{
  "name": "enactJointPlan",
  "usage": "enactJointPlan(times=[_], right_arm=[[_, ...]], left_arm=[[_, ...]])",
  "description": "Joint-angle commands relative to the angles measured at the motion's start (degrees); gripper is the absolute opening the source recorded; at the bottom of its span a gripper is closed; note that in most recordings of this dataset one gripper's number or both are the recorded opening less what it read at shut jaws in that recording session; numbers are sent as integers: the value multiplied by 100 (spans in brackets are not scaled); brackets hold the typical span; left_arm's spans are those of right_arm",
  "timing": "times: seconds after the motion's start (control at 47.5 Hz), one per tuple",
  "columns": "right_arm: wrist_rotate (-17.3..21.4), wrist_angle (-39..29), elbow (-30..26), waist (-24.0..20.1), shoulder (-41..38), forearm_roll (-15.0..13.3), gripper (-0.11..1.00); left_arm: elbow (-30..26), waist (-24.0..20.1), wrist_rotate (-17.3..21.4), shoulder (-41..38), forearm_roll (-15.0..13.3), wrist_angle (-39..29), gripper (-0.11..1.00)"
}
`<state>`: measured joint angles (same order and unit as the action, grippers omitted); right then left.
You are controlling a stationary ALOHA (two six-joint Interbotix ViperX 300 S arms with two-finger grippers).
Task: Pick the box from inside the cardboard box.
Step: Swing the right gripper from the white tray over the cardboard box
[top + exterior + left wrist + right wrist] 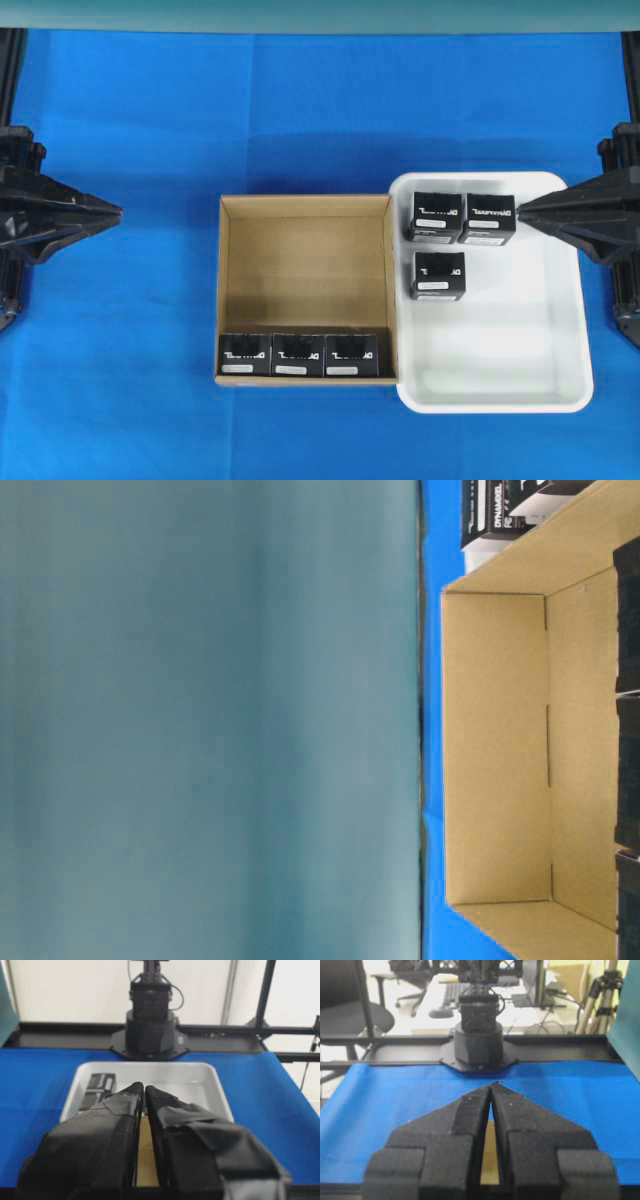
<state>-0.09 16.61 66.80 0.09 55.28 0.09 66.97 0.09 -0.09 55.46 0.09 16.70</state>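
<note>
Both grippers, left (118, 211) and right (522, 210), are slightly open, empty; the box (351, 354), judged light and rigid, is best pinched across opposite side faces.

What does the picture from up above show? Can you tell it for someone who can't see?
Seen from above, a brown cardboard box on a blue table holds three small black boxes in a row along its near wall. Beside it, a white tray holds three more. Two black grippers, left and right, wait slightly open at the sides.
</note>
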Motion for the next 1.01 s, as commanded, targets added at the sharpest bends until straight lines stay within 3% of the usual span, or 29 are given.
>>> enactJointPlan(times=[0.0, 0.126, 0.231, 0.715, 0.989], right_arm=[[79, 35, -44, -70, -70, 26, 14], [237, -378, -176, -88, -132, 413, 3], [413, -932, -396, -88, -220, 457, -1], [1213, -4298, -2505, -202, -1802, 510, -1], [1283, -5818, -3612, -316, -3006, 519, -1]], left_arm=[[-185, -53, -53, -97, 88, -88, 14], [-396, -70, -53, -88, 97, -343, 1], [-475, -70, -62, -70, 97, -624, -6], [-782, -70, -62, -70, 88, -1714, -7], [-817, -62, -62, -53, 97, -1969, -7]])
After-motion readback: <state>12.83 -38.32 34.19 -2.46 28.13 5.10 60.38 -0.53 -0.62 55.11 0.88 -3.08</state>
